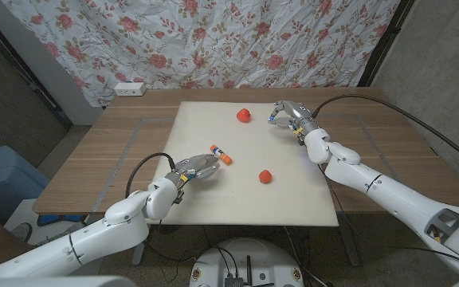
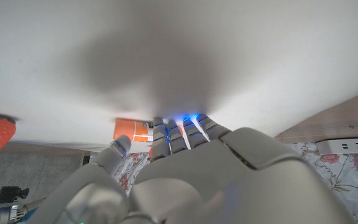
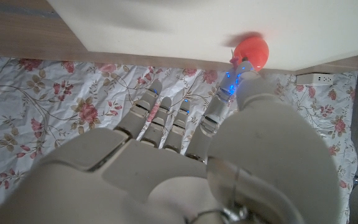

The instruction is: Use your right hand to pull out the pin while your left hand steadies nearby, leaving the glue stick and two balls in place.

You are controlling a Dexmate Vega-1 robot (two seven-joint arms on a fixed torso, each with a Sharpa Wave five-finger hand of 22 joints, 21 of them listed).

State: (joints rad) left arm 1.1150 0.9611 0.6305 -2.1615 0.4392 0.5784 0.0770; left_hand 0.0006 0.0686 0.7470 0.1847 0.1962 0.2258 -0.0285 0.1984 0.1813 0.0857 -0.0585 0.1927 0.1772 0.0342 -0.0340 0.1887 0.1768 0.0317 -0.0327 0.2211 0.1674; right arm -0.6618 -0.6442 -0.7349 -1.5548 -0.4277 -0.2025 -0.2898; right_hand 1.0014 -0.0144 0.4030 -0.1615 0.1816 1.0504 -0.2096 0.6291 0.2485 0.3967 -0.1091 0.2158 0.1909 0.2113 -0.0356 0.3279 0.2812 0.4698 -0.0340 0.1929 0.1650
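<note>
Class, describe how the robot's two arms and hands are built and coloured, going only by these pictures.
Both arms are smooth, glossy white rounded shells. A black cable loops along each forearm. The left hand and right hand are pale grey with segmented fingers. Small blue lights glow on the fingers in both wrist views.

Wood-grain desk [image 1: 102, 151], matt cream mat [image 1: 245, 191] on top. Printed floral cloth [image 1: 213, 40] backdrop, creased. Both hands' shells pale silvery grey: left hand [image 1: 194, 169], right hand [image 1: 292, 115].
</note>
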